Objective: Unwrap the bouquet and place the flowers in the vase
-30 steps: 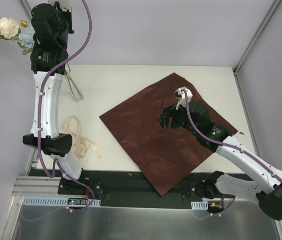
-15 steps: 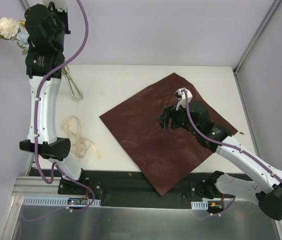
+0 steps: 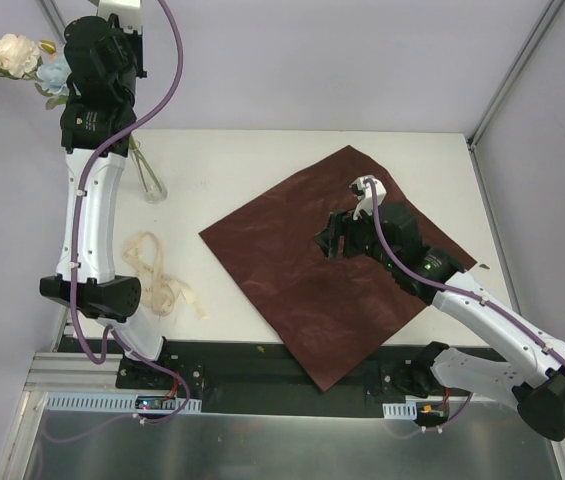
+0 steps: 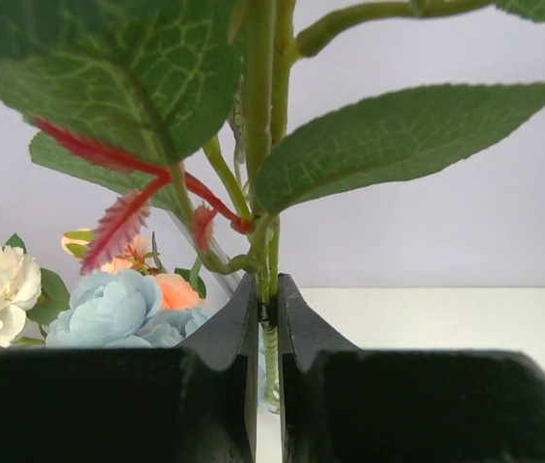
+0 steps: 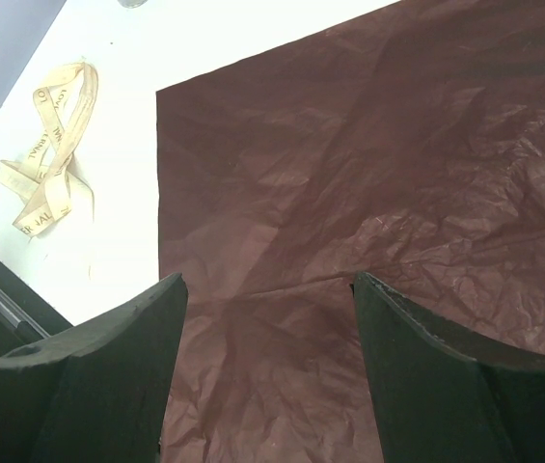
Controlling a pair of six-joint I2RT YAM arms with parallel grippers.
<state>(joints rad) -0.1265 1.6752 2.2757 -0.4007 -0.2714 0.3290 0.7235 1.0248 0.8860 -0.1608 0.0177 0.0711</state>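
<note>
Top external view: shows the left gripper (image 3: 107, 40) raised high over the far left corner of the table (image 3: 252, 160), above the vase (image 3: 150, 180). Shows the flowers (image 3: 7, 55) leaning out to the left of that gripper, past the table's edge, cream and pale blue blooms against the wall, thin green stems reaching down into the slim neck of the vase. Puts the vase upright near the far left edge, just beside the left arm. Left wrist view: finds the left gripper (image 4: 267, 309) pinched nearly closed on the stems of the flowers (image 4: 258, 116), fingers (image 4: 238, 328) pressed to either side of them, broad green leaves overhead, white, pale blue and orange-pink blooms low on the left. Right wrist view: finds the right gripper (image 5: 267, 285) spread wide with nothing between its fingers, hovering over the dark red wrapping paper (image 5: 397, 145). From above, places the right gripper (image 3: 334, 238) over the middle of the wrapping paper (image 3: 292, 300), opened out flat as a creased diamond across the centre and right of the table, one corner hanging past the near edge. Shows the cream ribbon (image 3: 157, 275) loose and untied on the bare table, near the left arm, between the vase and the near edge, apart from the paper; visible too at the upper left of the right wrist view (image 5: 50, 145).
</note>
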